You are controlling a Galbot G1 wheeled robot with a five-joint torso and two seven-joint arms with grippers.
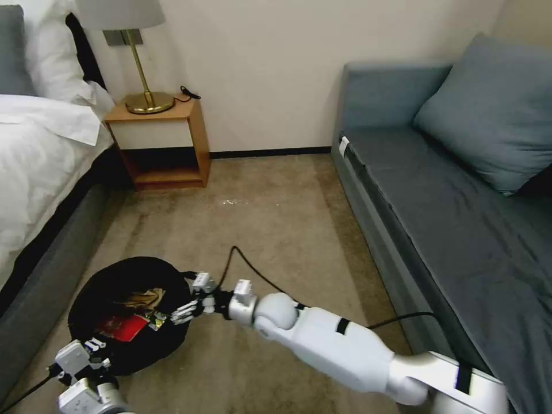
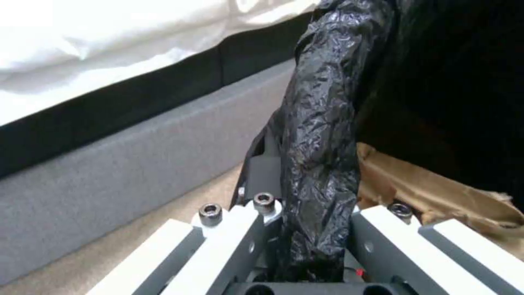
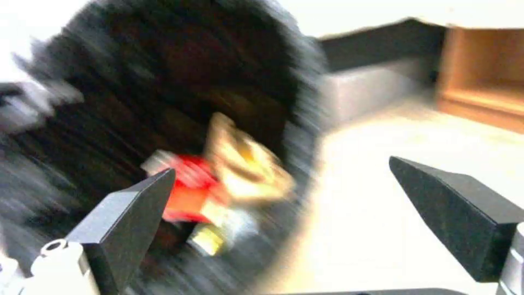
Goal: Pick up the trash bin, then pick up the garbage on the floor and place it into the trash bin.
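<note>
The black trash bin (image 1: 123,305) hangs low over the carpet at lower left, its mouth tilted up toward me. My left gripper (image 1: 92,348) is shut on its near rim; the left wrist view has the bag-lined rim (image 2: 322,135) pinched between the fingers (image 2: 265,172). Inside the bin lies garbage: a gold-brown wrapper (image 1: 144,299), a red wrapper (image 1: 123,326) and a small silver-and-yellow wrapper. A brown wrapper (image 2: 437,196) lies just inside the rim. My right gripper (image 1: 192,305) stands open at the bin's right rim, nothing between its fingers (image 3: 136,213). Red wrapper (image 3: 191,192) and gold wrapper (image 3: 245,172) appear blurred.
A bed (image 1: 40,167) runs along the left, its grey base (image 2: 109,172) close beside the bin. A wooden nightstand (image 1: 164,138) with a brass lamp (image 1: 146,98) stands at the back wall. A grey sofa (image 1: 448,201) fills the right. A black cable (image 1: 253,267) crosses the open carpet (image 1: 276,213).
</note>
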